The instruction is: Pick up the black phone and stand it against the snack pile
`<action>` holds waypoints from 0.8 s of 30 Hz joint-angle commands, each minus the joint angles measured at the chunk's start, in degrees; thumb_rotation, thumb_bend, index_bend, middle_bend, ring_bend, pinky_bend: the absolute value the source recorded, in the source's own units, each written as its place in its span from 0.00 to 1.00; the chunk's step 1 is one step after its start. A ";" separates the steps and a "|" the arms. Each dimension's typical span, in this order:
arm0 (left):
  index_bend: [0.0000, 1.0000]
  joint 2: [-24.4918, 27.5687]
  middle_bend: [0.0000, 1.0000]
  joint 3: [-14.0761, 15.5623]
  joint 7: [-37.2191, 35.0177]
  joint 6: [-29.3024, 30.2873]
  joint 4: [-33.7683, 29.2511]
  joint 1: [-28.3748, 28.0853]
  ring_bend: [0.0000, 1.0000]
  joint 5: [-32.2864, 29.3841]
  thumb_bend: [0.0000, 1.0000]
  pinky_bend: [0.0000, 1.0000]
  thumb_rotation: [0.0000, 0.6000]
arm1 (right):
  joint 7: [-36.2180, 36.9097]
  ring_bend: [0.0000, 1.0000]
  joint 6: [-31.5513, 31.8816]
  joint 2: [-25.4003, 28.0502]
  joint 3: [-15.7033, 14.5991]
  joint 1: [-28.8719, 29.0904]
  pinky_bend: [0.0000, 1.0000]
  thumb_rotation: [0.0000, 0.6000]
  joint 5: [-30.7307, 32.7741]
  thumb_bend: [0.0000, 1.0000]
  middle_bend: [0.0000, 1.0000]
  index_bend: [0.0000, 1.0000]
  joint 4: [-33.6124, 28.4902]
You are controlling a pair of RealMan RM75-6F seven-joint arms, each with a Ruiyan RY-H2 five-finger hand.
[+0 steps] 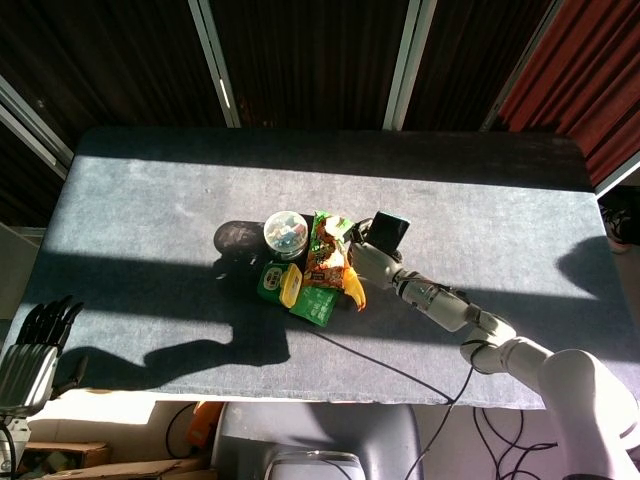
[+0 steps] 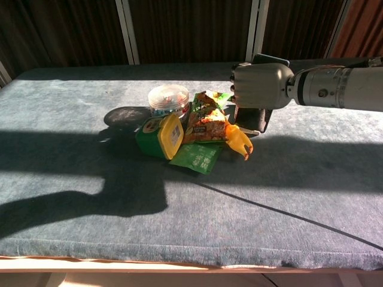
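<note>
The black phone (image 2: 254, 116) stands nearly upright at the right side of the snack pile (image 2: 200, 128), its lower edge close to the table. My right hand (image 2: 261, 86) grips the phone around its upper half; in the head view the phone (image 1: 390, 230) tilts back above the hand (image 1: 366, 256). The pile holds a round clear tub (image 2: 168, 98), a green box with a yellow lid (image 2: 160, 134), orange and green snack bags and a yellow piece (image 2: 240, 142). My left hand (image 1: 35, 340) hangs off the table's near left edge, holding nothing, fingers apart.
The grey felt table (image 2: 90, 179) lies half in sun, half in shadow. A thin black cable (image 2: 281, 212) runs across the near right part of the table. Dark window panels stand behind the far edge.
</note>
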 commanded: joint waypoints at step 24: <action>0.00 0.44 0.00 0.31 -1.31 0.24 0.14 0.15 0.00 0.50 0.40 0.00 1.00 | -9.11 0.40 -3.84 -0.11 2.25 0.47 0.51 1.00 4.95 0.25 0.50 0.44 -2.48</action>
